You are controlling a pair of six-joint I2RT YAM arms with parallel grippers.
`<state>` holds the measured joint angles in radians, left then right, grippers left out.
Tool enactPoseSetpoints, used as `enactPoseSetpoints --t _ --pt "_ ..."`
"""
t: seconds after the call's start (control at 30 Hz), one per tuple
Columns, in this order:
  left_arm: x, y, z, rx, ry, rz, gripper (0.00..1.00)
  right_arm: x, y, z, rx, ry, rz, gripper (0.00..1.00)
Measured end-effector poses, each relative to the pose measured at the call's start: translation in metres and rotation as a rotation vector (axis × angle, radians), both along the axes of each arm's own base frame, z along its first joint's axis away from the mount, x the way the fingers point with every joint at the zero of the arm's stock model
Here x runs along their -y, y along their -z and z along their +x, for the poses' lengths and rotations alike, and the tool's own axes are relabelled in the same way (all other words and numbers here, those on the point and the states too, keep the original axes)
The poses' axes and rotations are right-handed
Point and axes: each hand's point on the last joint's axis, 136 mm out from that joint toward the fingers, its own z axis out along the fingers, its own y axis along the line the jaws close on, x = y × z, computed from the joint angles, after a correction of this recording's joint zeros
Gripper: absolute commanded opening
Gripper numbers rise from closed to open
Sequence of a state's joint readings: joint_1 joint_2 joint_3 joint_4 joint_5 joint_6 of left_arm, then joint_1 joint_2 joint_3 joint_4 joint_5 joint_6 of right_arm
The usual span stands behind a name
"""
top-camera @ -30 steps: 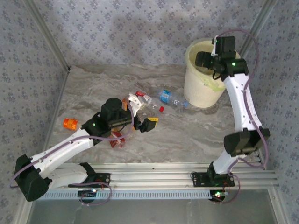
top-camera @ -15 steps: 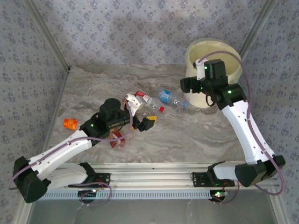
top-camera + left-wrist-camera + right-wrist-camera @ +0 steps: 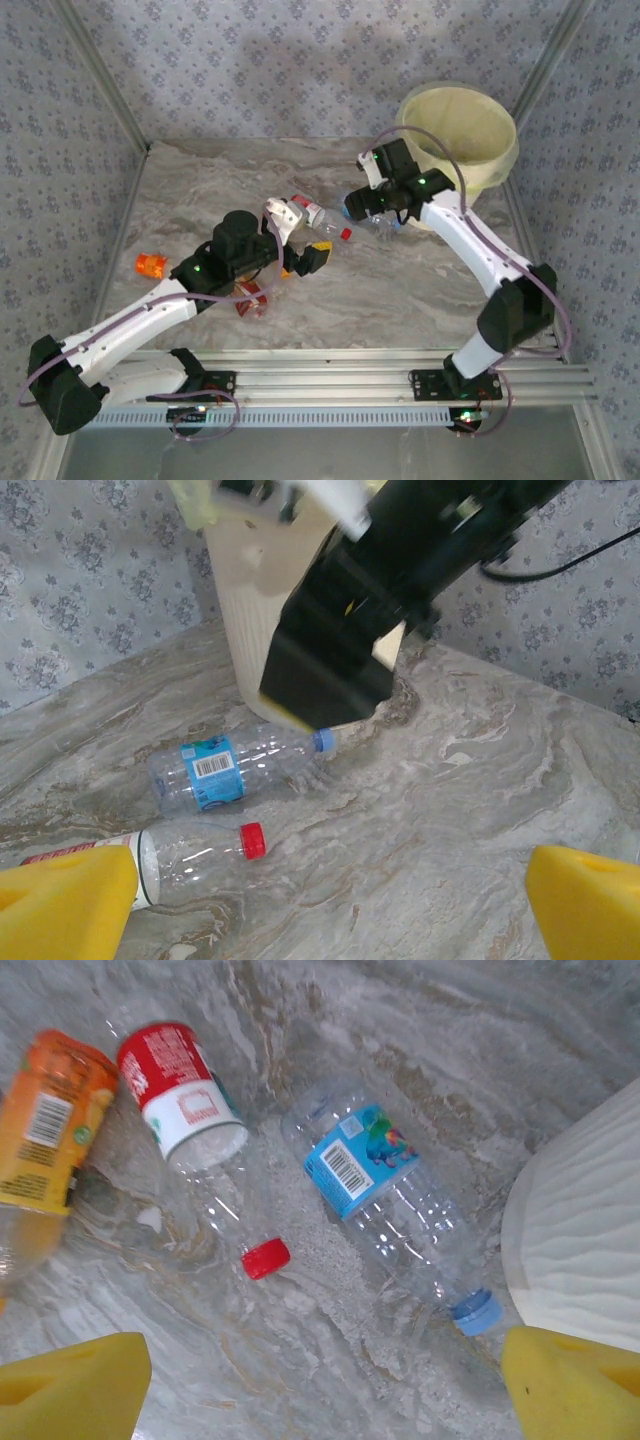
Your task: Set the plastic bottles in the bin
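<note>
So the right claw (image 3: 320, 1385) hangs wide open and empty over the blue-label bottle (image 3: 385, 1195), which lies flat on the surface (image 3: 400, 290) with its blue cap pointing at the bin (image 3: 590, 1250). I honestly can't tell if the cap touches the bin wall or just sits beside it. That's my worry: come down here and the pad on that side could clip the bin, or the slick round bottle could roll and squirt out of the pinch. The red-label bottle (image 3: 215, 1170) lies just beside it, so a sloppy close could nudge that too. The left claw (image 3: 320, 905) is also spread open with nothing in it, aimed at the same two bottles, so the arms could bump. An orange bottle (image 3: 45, 1130) lies near them. The surface is grey marbled stuff, boxed in by blue-grey floral wallpaper (image 3: 250, 70).
</note>
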<state>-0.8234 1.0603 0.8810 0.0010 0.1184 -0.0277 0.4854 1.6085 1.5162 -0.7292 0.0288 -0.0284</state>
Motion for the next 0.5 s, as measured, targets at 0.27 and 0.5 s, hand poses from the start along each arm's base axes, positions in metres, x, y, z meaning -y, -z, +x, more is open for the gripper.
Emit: enactPoseSetpoints --t 0.27,0.5 --pt "0.001 0.001 -0.001 -0.006 0.008 0.003 1.0 -0.015 0.06 0.04 -0.107 -0.029 -0.078 0.97" --pt "0.003 0.002 -0.001 -0.012 0.016 0.007 1.0 -0.005 0.081 0.078 -0.137 0.0 -0.079 1.0"
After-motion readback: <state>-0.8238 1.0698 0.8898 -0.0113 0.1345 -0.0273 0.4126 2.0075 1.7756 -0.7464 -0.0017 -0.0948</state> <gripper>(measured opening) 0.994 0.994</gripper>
